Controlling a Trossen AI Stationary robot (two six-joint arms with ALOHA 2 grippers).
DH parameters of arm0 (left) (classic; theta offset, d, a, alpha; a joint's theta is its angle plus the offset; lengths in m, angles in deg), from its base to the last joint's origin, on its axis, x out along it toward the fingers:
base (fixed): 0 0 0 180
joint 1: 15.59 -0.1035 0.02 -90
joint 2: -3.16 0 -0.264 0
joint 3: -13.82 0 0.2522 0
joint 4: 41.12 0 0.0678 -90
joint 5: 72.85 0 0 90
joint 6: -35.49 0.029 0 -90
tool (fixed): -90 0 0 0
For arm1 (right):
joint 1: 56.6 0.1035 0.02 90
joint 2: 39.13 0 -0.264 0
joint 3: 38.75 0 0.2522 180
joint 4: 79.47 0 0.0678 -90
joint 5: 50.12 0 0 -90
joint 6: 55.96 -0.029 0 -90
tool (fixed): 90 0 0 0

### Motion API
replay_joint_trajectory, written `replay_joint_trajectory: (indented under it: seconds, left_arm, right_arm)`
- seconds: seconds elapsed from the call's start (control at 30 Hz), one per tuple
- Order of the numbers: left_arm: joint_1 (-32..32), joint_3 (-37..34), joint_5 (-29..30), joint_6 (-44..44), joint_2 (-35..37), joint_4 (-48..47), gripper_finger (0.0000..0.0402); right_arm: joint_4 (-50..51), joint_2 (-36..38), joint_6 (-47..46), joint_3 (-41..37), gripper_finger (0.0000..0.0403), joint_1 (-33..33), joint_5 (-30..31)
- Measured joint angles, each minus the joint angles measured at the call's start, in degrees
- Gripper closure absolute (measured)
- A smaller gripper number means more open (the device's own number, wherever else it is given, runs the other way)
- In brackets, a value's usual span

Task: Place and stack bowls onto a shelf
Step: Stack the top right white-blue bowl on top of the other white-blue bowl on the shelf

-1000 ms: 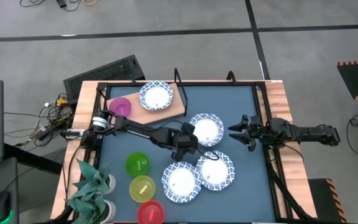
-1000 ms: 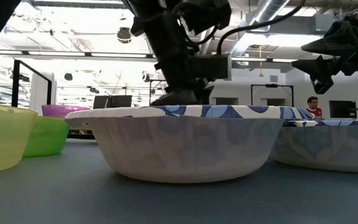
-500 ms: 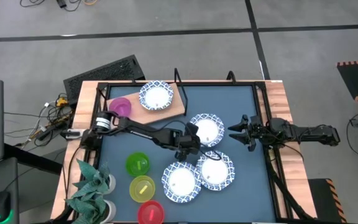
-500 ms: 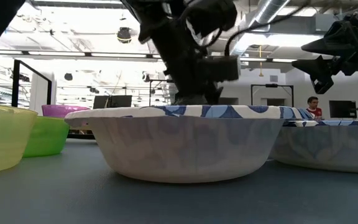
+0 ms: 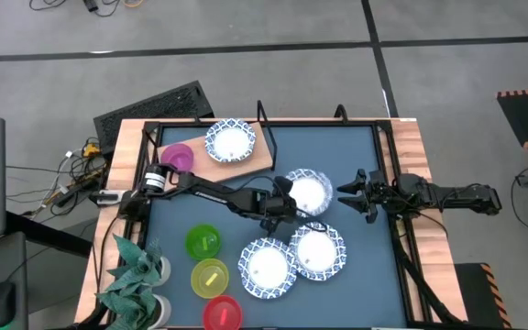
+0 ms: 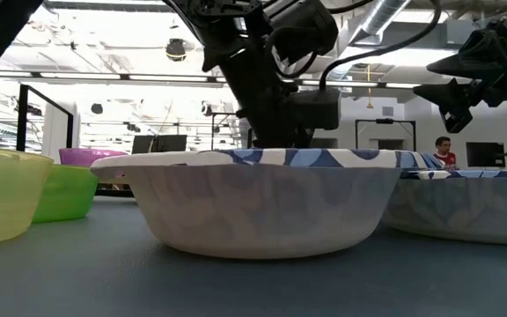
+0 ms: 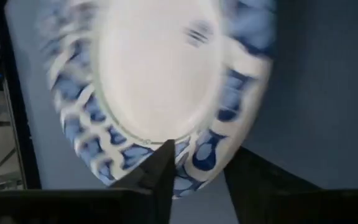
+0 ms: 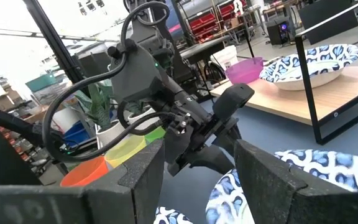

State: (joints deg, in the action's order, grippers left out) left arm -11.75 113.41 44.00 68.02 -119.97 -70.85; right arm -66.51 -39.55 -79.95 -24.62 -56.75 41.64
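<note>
One patterned bowl [image 5: 306,191] mid-table has the left end effector [image 5: 287,196] at its rim, fingers [image 7: 160,177] parted astride the edge, not visibly clamped. It looks light, thin, a bit slick: pinch the rim. Right end effector [image 5: 348,196] waits open beside it; shelf [image 5: 262,156] behind.

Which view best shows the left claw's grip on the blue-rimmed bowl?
The left wrist view: the left claw straddles the blue-rimmed bowl at its rim. The high view shows only position; the low view hides the contact; the right wrist view is distant.
</note>
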Motion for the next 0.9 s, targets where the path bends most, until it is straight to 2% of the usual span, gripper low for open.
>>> replay_joint_trajectory:
  seconds: [0.2, 0.53, 0.73, 0.9]
  left_arm:
    - [0.9, 0.5, 1.7, 0.5, 0.5, -0.4, 0.0391]
    - [2.7, 9.6, 5.2, 0.7, 0.5, -7.9, 0.0400]
    - [2.6, 18.6, 5.2, -4.4, 0.5, -22.1, 0.0401]
    - [2.7, 24.7, 0.3, -8.6, 0.5, -33.1, 0.0401]
  right_arm:
    - [0.0, 0.0, 0.0, 0.0, 0.0183, 0.0, 0.0]
    - [0.0, 0.0, 0.0, 0.0, 0.0183, 0.0, 0.0]
    - [0.0, 0.0, 0.0, 0.0, 0.0183, 0.0, 0.0]
    - [0.0, 0.0, 0.0, 0.0, 0.0183, 0.0, 0.0]
